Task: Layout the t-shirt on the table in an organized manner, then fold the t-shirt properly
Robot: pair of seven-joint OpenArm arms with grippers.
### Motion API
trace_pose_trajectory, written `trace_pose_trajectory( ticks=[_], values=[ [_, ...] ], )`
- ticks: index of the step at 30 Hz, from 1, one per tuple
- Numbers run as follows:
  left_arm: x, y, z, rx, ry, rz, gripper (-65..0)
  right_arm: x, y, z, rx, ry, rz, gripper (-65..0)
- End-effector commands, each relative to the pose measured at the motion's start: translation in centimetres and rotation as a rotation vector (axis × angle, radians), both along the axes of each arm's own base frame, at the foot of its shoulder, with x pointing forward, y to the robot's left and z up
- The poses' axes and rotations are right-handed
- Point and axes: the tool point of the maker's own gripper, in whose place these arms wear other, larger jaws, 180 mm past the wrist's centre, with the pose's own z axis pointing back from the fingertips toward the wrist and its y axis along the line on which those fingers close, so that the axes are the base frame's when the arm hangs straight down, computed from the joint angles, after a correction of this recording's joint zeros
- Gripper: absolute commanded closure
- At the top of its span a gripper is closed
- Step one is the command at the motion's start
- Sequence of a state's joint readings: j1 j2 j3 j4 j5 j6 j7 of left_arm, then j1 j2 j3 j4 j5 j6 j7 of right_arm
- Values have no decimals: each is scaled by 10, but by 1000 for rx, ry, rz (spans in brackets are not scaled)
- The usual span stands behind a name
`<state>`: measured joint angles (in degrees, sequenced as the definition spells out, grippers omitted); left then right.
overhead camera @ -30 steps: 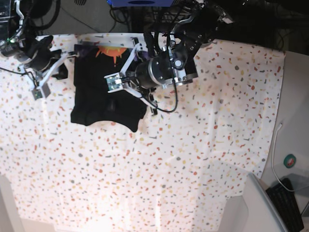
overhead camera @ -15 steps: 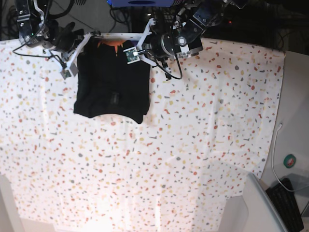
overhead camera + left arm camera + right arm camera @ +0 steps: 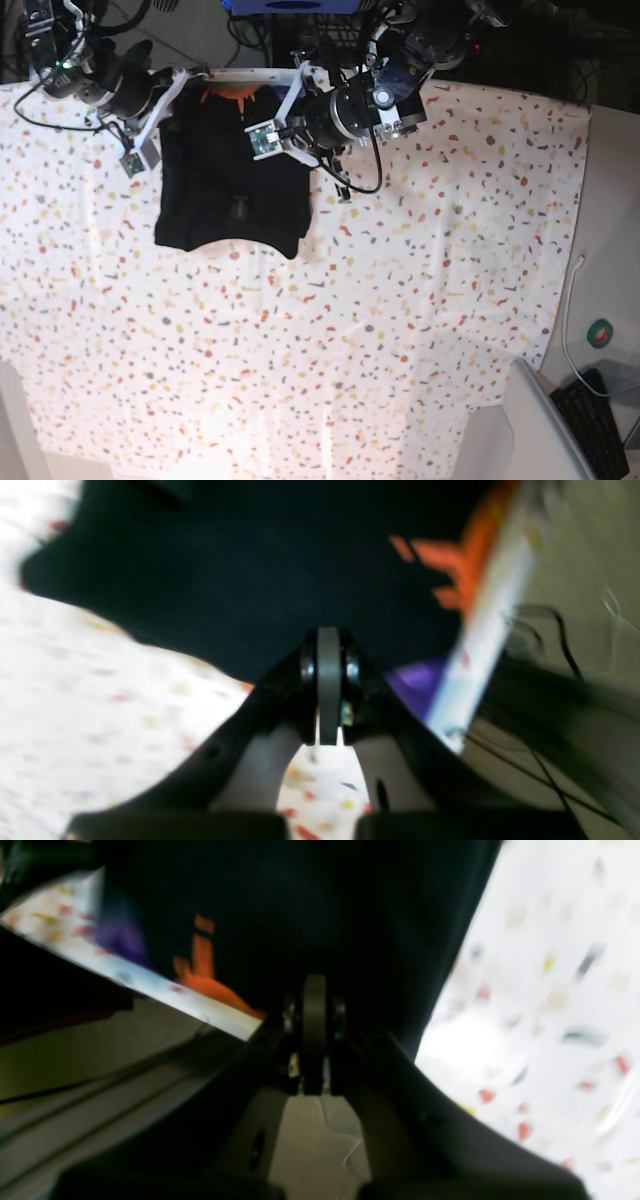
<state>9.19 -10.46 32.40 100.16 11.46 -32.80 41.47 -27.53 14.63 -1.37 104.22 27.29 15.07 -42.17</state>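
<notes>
T-shirt (image 3: pixel 232 185) tag visible from base view only.

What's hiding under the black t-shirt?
The speckled table shows around the t-shirt. It lies flat, but the cloth covers whatever is beneath, so nothing else can be seen.

Only the t-shirt (image 3: pixel 232 190) occupies the table (image 3: pixel 420 300), at its far edge.

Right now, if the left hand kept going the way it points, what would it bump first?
The black t-shirt. The left hand is shut, its tip already at the cloth, though the blur hides whether it pinches it.
</notes>
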Motion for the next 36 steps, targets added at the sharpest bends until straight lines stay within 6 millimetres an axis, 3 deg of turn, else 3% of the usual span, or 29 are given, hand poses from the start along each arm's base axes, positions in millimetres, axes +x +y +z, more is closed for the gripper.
trace_pose_trajectory(
  ticks=[1, 5, 6, 10, 14, 16, 19, 23, 26, 31, 33, 36],
  values=[
    [3, -7, 8, -32, -14, 2, 0, 14, -2, 9, 1, -46, 0, 0],
    [7, -18, 3, -49, 6, 16, 0, 40, -6, 8, -14, -52, -2, 0],
    [11, -18, -6, -35, 22, 35, 0, 46, -8, 3, -17, -45, -8, 0],
    [25, 1, -39, 39, 57, 157, 0, 57, -24, -22, -35, 16, -51, 0],
    [22, 6, -45, 53, 67, 163, 0, 65, -43, -35, -58, 12, -82, 0],
    [22, 6, -45, 53, 69, 166, 0, 69, -47, -34, -63, 6, -85, 0],
    [25, 9, -40, 49, 51, 168, 0, 75, -39, -14, -54, -53, -62, 0],
    [17, 11, -18, 14, 7, 155, 0, 82, -20, 25, -44, -140, -4, 0],
    [1, 18, -7, 4, -7, 141, 0, 99, -9, 39, -24, -180, -3, 0],
    [-23, 40, -14, 39, 19, 178, 0, 131, -25, 16, -34, -129, -55, 0],
    [-32, 51, -20, 66, 32, 183, 0, 138, -33, 1, -37, -93, -84, 0],
    [-44, 62, -22, 87, 44, 189, 0, 143, -41, -5, -36, -105, -107, 0]
  ],
)
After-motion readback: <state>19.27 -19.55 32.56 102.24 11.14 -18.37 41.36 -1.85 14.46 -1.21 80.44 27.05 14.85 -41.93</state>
